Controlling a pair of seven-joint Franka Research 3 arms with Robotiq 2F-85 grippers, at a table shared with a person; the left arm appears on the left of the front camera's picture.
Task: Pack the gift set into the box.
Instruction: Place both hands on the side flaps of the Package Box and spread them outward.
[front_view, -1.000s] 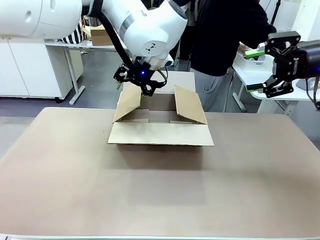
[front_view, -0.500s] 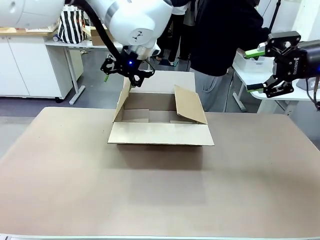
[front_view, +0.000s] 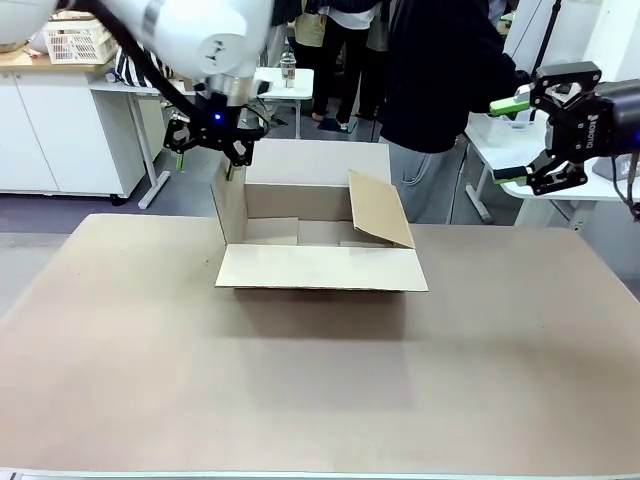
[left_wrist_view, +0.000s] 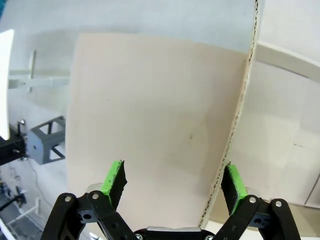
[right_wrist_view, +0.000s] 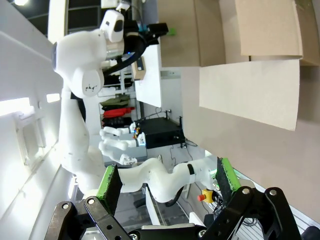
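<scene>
Masking box (front_view: 320, 268) floor partly: tilted right flap (front_view: 380, 208).

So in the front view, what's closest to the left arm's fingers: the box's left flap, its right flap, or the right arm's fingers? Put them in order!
From the left arm's fingers:
1. Left flap, upright, just below them.
2. Right flap, tilted, across the box.
3. Right arm's fingers, far at the picture's right.
</scene>
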